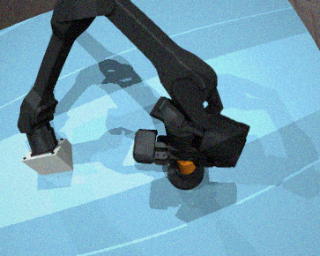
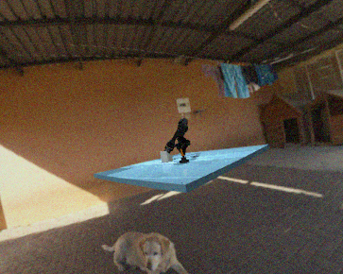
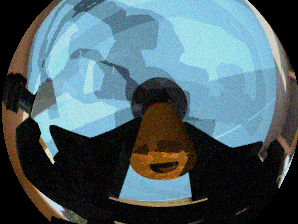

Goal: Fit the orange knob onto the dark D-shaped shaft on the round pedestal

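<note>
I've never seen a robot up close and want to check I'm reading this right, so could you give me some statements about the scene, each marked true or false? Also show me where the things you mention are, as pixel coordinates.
1. The black gripper (image 1: 183, 160) (image 3: 161, 150) is closed on the orange tapered knob (image 1: 186, 166) (image 3: 162, 135). True.
2. The dark round pedestal (image 1: 185, 182) (image 3: 140, 95) lies on the floor beside the dog. False: it stands on the light blue table top (image 1: 100, 221) (image 2: 178, 177) (image 3: 210, 45).
3. A pale tan dog (image 2: 126, 246) lies on the paved ground. True.
4. The wall (image 2: 60, 118) behind the table is green. False: it is orange.
5. Laundry (image 2: 235, 80) hangs beneath the roof. True.
</note>
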`<action>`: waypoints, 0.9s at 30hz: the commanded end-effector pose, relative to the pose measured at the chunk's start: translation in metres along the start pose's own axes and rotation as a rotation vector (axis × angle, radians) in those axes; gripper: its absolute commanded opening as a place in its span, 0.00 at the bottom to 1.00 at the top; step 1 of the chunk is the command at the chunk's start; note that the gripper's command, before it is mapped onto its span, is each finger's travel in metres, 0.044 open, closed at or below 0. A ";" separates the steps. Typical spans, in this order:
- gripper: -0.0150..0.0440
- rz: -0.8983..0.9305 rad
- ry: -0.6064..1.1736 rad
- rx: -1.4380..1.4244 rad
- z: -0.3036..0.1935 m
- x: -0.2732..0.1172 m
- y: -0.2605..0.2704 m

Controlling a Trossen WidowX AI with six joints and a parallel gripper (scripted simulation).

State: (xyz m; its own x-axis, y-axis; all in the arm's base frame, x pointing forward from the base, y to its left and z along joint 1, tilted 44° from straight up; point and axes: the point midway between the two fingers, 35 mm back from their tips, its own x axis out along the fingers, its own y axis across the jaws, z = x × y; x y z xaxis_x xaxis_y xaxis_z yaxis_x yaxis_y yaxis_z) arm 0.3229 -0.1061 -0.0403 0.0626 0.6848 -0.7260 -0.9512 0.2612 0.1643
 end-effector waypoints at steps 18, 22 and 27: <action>0.25 -0.002 -0.003 -0.002 0.001 0.001 0.006; 0.25 -0.002 -0.003 -0.002 0.001 -0.003 0.005; 0.25 -0.002 -0.003 -0.094 0.002 -0.003 0.006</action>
State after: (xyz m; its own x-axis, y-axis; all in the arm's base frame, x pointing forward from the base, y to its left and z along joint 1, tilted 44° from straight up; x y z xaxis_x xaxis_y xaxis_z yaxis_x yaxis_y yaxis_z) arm 0.3178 -0.1058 -0.0371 0.0648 0.6862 -0.7245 -0.9609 0.2387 0.1401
